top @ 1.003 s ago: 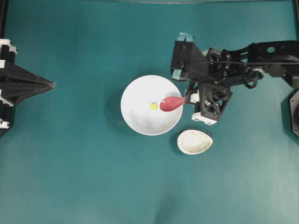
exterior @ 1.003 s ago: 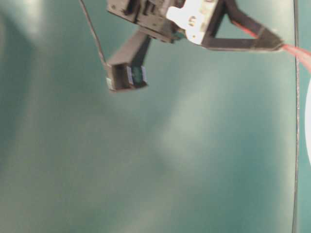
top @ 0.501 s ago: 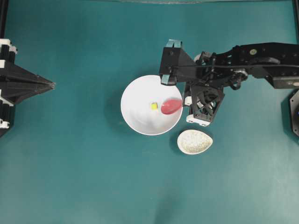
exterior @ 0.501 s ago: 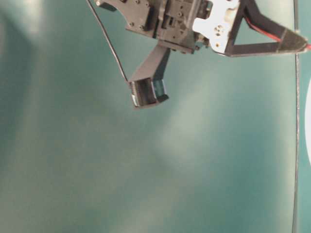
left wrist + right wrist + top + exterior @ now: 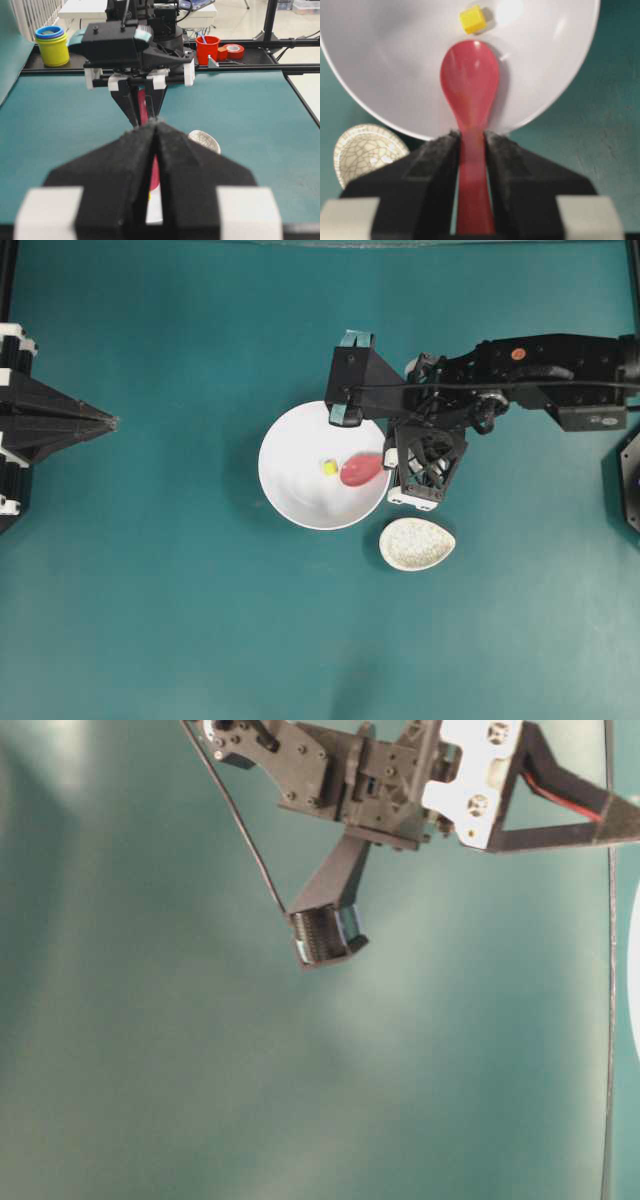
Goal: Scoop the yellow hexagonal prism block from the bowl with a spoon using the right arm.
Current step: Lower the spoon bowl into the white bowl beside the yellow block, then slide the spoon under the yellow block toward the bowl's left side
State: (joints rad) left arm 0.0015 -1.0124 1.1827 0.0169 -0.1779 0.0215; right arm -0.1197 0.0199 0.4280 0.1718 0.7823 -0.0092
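Teal table (image 5: 150,590): R jaws round spoon (image 5: 470,90) handle.

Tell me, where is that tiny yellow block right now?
From overhead, the yellow block lies inside the white bowl, near its middle, just left of the pink spoon.

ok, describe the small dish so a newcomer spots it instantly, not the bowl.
Start at the large white bowl in the middle of the teal table. Just off its rim, toward the bottom right in the overhead view, sits the small dish. It is teardrop-shaped with a speckled, crackled off-white surface, unlike the plain round bowl.
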